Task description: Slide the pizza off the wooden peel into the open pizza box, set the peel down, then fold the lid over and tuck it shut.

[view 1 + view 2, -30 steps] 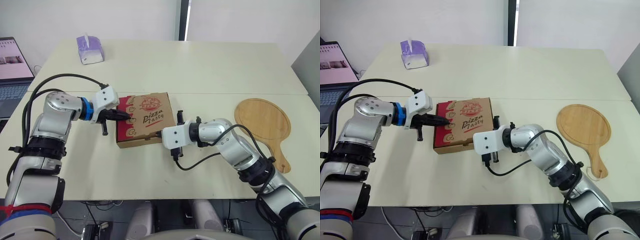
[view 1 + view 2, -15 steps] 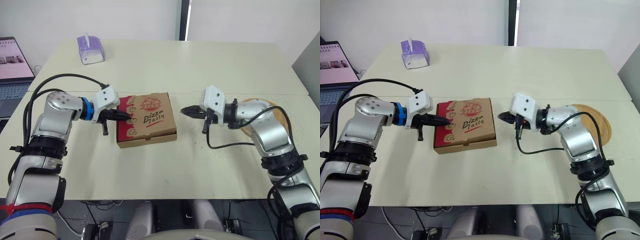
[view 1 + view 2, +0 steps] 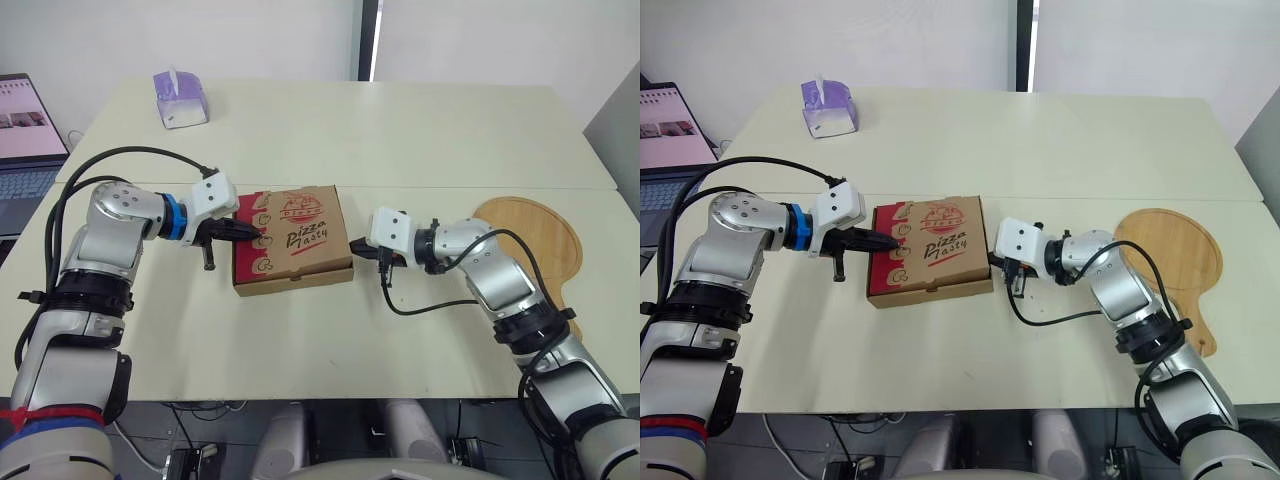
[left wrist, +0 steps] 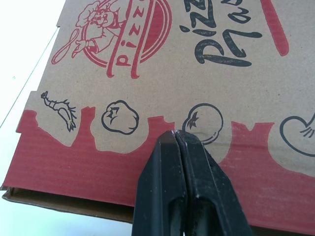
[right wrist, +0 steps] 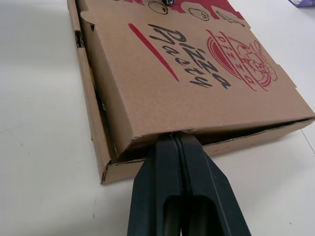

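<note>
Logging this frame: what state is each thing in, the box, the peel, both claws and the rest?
pizza box: lid folded over, a gap showing along the edge by the right claw.
wooden peel: lying flat, nothing on it.
left claw: shut, tips on the lid.
right claw: shut, tips at the lid's edge.
tissue box: upright, tissue sticking out.
laptop: open, screen lit.

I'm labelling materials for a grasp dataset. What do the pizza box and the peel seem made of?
The pizza box looks like matte brown corrugated cardboard, printed red and black; fine ribbing shows through its red band. The peel looks like pale, smooth wood with faint grain; whether it is sealed is unclear.
</note>
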